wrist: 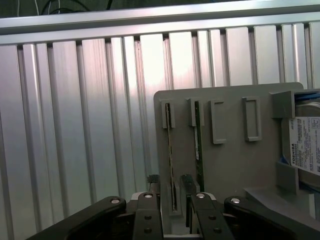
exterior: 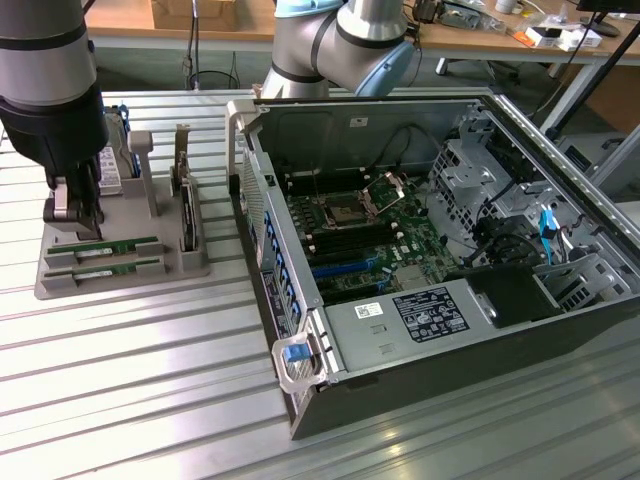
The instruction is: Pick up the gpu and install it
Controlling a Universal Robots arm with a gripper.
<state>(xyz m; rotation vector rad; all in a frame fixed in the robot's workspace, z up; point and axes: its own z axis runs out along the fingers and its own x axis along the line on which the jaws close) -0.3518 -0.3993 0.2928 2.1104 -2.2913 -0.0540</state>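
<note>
A thin green memory stick stands on edge in a slot of the grey holder tray (wrist: pixel 235 165). A second stick just like it (wrist: pixel 198 145) stands in the slot alongside. My gripper (wrist: pixel 170 181) is open and low over the tray, its dark fingers above the green sticks, not clamping them. In the exterior view my gripper (exterior: pixel 75 215) hangs over the left end of the tray (exterior: pixel 190 265), just above the two green sticks (exterior: pixel 115 247).
A silver hard drive (wrist: pixel 305 145) with a white label stands at one end of the tray. The gpu, a dark card (exterior: pixel 187 215), stands on edge beside it. The open computer case (exterior: pixel 300 300) with its motherboard (exterior: pixel 360 240) lies on the exterior view's right, on the ribbed aluminium table (exterior: pixel 150 380).
</note>
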